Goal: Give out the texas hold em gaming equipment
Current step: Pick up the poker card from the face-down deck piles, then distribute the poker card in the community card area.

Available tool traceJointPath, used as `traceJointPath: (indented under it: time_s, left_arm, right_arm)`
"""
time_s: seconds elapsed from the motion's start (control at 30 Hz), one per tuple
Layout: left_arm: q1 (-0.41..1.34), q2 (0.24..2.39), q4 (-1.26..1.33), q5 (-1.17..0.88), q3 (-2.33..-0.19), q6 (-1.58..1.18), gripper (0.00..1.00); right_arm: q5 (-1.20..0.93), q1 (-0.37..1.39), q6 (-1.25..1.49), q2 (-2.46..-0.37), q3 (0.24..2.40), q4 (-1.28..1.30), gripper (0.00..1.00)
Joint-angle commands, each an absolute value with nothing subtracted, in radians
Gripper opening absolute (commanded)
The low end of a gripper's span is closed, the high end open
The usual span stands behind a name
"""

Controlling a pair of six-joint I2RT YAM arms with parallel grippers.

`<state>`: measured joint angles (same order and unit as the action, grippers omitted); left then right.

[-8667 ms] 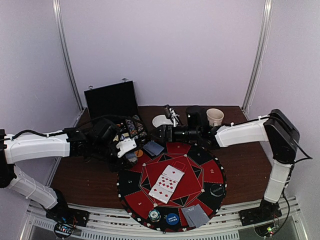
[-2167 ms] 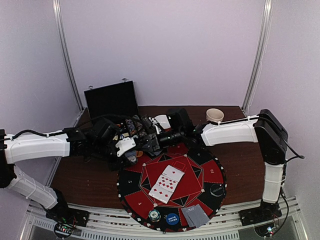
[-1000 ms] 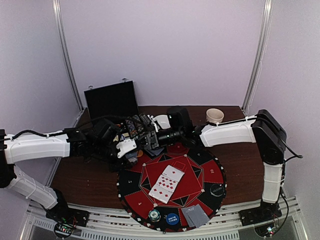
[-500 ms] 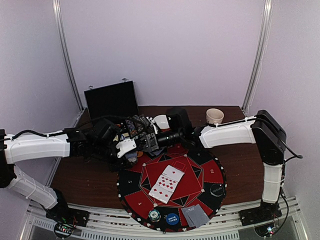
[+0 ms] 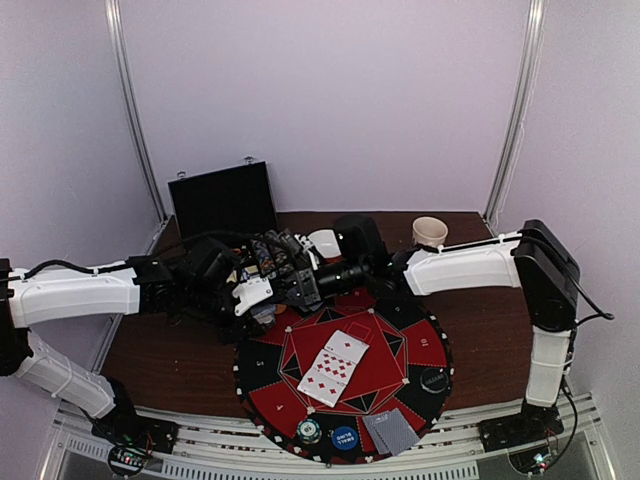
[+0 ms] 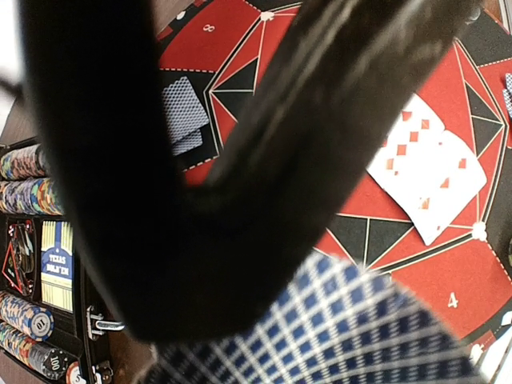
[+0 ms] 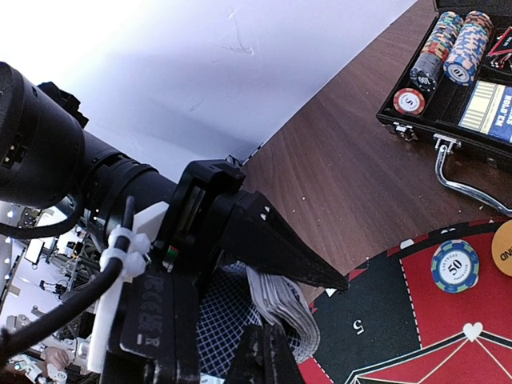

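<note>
Closing its jaws right down, our right tool (image 5: 304,286) now sits pinched at the deck (image 7: 276,308) that the left tool (image 5: 260,298) clamps by the far-left edge of the mat (image 5: 420,345), so we judge another card is being peeled off to deal.

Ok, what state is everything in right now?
Case: open, lid up.
Left pincer: shut on deck.
Right pincer: shut at the deck's edge; card held or not, unclear.
Red-pip cards: face up, fanned on mat.
Near cards: face down.
Cup: upright.
</note>
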<state>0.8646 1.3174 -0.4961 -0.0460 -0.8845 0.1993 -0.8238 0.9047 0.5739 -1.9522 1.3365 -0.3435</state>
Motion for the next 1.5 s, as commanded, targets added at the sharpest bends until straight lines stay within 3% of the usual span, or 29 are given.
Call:
traceJointPath:
  time_s: [0.0,0.43,0.77,1.03,1.2,1.47]
  left_arm:
    - [0.861,1.31,-0.465,-0.048,-0.896,0.195,0.4]
    - [0.861,1.312,-0.465,-0.049,-0.896,0.196,0.4]
    - [0.861,1.31,-0.465,-0.047,-0.896,0.196,0.4]
    - [0.861,1.313,-0.465,-0.05,-0.899,0.196,0.4]
    - [0.861,1.317,-0.465,-0.052,-0.899,0.196,0.4]
    - [0.861,1.315,-0.465,-0.051,-0.897,0.196,0.4]
  right_arm:
    - [-0.757,0.888,0.524,-1.871,1.305,-0.301,0.0]
    - [-0.665,0.834,0.409,-1.761,1.28,-0.169,0.0]
    - [-0.514,0.71,0.4,-1.573,1.095,-0.138,0.0]
    - [-0.214,0.684,0.56,-1.488,0.773,-0.35,0.0]
    - [-0.198,0.686,0.638,-1.526,0.648,-0.557,0.0]
    - [-0.181,0.686,0.686,-1.617,0.551,-0.684,0.0]
